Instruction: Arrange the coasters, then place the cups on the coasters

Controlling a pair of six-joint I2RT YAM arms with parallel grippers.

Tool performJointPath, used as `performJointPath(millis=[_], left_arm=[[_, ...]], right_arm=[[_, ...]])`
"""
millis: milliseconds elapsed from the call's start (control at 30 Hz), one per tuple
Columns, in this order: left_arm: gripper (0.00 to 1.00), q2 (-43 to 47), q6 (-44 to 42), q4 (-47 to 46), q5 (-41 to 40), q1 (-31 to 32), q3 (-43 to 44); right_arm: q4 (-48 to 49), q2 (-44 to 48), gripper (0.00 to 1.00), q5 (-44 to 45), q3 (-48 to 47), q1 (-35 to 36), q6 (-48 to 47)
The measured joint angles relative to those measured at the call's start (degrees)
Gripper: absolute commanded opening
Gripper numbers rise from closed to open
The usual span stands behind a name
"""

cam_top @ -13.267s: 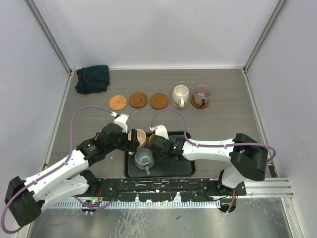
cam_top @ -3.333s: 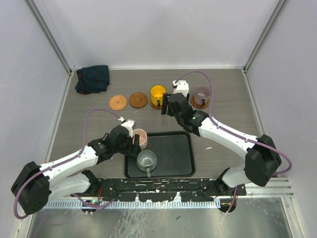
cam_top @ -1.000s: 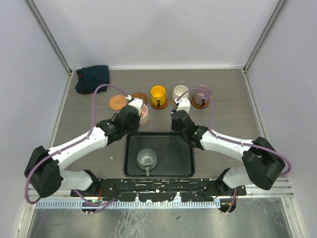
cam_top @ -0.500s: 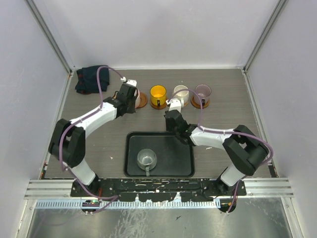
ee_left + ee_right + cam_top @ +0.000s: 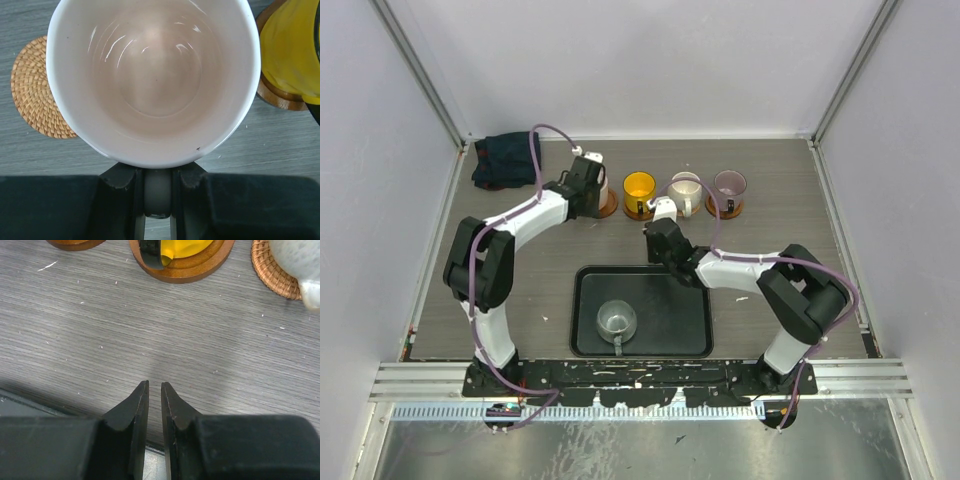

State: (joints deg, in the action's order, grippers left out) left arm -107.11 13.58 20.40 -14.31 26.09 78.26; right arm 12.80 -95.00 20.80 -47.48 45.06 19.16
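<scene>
My left gripper (image 5: 158, 172) is shut on the handle of the pink cup (image 5: 150, 75). In the top view the left gripper (image 5: 588, 192) hangs over a wooden coaster (image 5: 609, 208), and whether the cup rests on it is hidden. A woven coaster (image 5: 32, 97) lies just left of the cup. The yellow cup (image 5: 639, 188), the cream cup (image 5: 685, 188) and the mauve cup (image 5: 728, 185) each stand on a coaster. The grey cup (image 5: 616, 319) sits in the black tray (image 5: 665, 310). My right gripper (image 5: 155, 385) is open by a narrow slit and empty, short of the yellow cup (image 5: 185, 247).
A dark cloth (image 5: 506, 160) lies bunched at the back left corner. The tray's far edge (image 5: 30, 400) is just nearer me than my right fingers. Side walls close the table in on the left, right and back.
My left arm carried the pink cup from beside the tray's far corner up to the coaster row. My right gripper slid a little left and its jaws narrowed.
</scene>
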Motion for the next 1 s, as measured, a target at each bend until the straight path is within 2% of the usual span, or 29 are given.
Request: performJointPath(millis=[500, 1000], left_arm=[[0.00, -4.11, -1.07, -1.25, 1.77, -0.28, 1.42], [0.00, -4.20, -1.22, -4.07, 2.12, -0.31, 1.42]], right_arm=[[0.00, -1.77, 0.22, -3.87, -0.02, 0.00, 0.44], [0.00, -2.99, 0.21, -5.81, -0.02, 0.00, 0.90]])
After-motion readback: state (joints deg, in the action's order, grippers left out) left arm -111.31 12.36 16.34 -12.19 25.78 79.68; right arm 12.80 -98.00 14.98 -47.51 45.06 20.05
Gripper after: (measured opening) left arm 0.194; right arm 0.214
